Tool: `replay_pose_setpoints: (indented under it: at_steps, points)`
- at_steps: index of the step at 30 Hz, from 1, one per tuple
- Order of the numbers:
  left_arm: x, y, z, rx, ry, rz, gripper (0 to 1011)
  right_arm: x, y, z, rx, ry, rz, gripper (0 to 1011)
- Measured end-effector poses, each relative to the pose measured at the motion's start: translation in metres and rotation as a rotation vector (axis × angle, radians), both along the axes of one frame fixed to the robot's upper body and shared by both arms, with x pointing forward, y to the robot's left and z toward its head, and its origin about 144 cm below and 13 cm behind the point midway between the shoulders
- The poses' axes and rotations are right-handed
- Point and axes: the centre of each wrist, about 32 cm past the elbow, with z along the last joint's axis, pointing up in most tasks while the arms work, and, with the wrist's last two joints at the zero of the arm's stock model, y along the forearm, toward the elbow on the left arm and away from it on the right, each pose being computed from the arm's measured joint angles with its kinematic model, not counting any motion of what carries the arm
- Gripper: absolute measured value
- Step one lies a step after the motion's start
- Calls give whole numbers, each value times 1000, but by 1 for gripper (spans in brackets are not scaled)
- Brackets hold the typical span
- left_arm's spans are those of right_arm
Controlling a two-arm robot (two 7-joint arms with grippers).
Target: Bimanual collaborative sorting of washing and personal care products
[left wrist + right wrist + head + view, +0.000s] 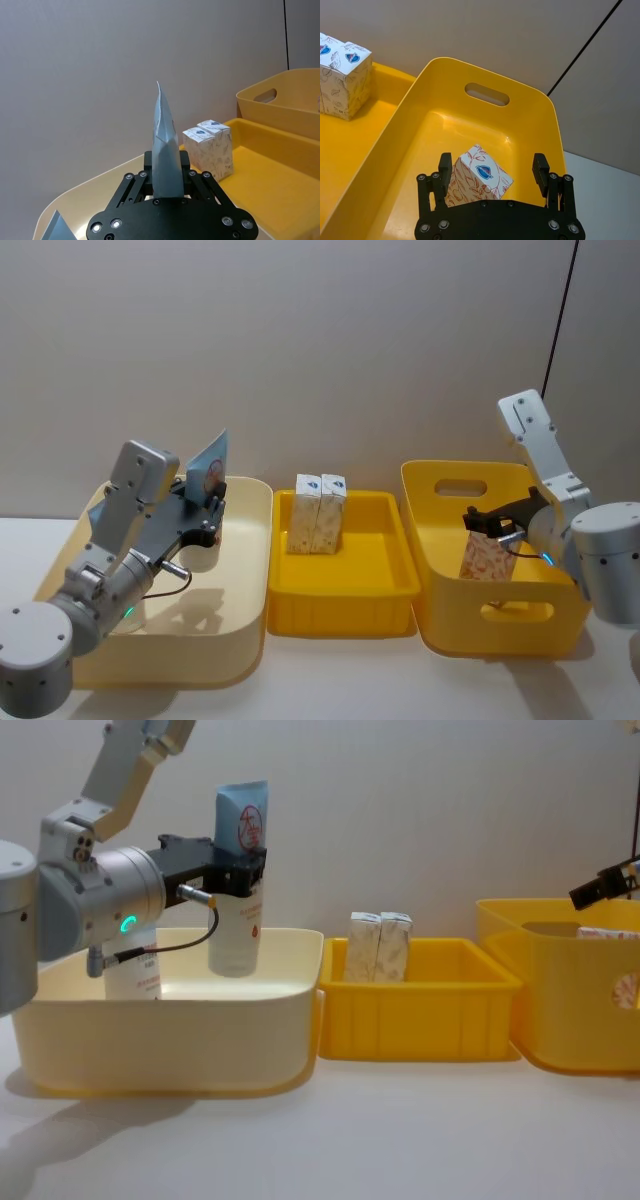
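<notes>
My left gripper [205, 502] [250, 870] is shut on a light-blue-and-white squeeze tube [208, 468] [240, 870] [165, 150] and holds it upright, crimped end up, over the cream bin [245, 570]. Another tube [133, 975] stands in that bin behind my arm. Two cream cartons [320, 512] [380, 946] stand side by side in the middle yellow tray [340, 610]. My right gripper [490, 525] [492, 167] hangs open in the right yellow bin [450, 480], its fingers either side of a third carton [477, 175] [487, 558] that rests on the bin floor.
The three containers stand in a row on a white table, the cream bin on the left, the low tray in the middle, the tall handled bin on the right. A plain wall rises close behind them. Open table surface lies in front.
</notes>
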Motion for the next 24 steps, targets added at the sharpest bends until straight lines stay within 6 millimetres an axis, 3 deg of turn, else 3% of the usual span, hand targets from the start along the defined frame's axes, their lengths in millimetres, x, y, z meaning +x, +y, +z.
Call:
replay_pose_setpoints:
  at_steps: [24]
  points:
    - [3, 2, 17, -176, -14, -96, 274, -2, 2, 6, -73, -117, 84, 1001]
